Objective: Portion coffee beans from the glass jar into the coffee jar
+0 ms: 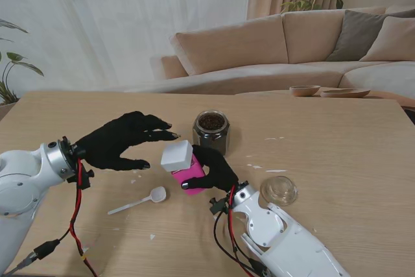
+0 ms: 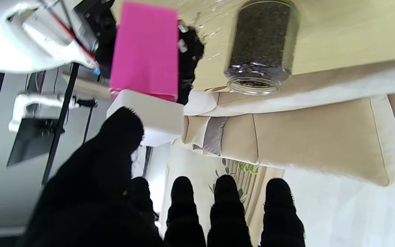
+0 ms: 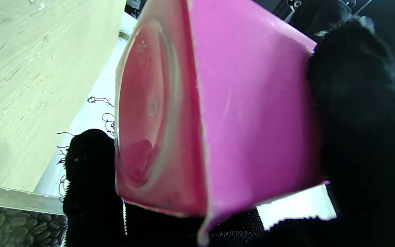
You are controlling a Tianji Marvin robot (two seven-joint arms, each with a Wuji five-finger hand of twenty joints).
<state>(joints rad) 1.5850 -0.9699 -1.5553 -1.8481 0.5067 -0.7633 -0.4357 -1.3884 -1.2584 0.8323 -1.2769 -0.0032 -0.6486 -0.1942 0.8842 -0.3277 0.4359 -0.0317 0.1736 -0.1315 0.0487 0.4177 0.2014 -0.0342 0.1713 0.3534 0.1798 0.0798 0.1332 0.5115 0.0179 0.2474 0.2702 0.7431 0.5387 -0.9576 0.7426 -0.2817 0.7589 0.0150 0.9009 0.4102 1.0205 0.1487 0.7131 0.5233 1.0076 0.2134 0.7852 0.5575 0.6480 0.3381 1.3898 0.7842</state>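
Note:
My right hand (image 1: 217,168) is shut on the pink coffee jar (image 1: 189,174), holding it off the table and tilted, with its white cap (image 1: 176,156) pointing toward my left hand. The right wrist view shows the jar's pink side and base (image 3: 218,113) filling the frame, with my right hand (image 3: 365,137) wrapped around it. My left hand (image 1: 123,139) hovers open just left of the cap, fingers spread. Its thumb (image 2: 115,147) lies close to the cap (image 2: 149,116); contact is unclear. Just beyond the pink jar stands the uncapped glass jar (image 1: 211,129) of beans.
A white spoon (image 1: 139,202) lies on the wooden table (image 1: 337,134), nearer to me than my left hand. The glass lid (image 1: 279,190) rests to the right of my right arm. A beige sofa (image 1: 259,50) stands beyond the table's far edge.

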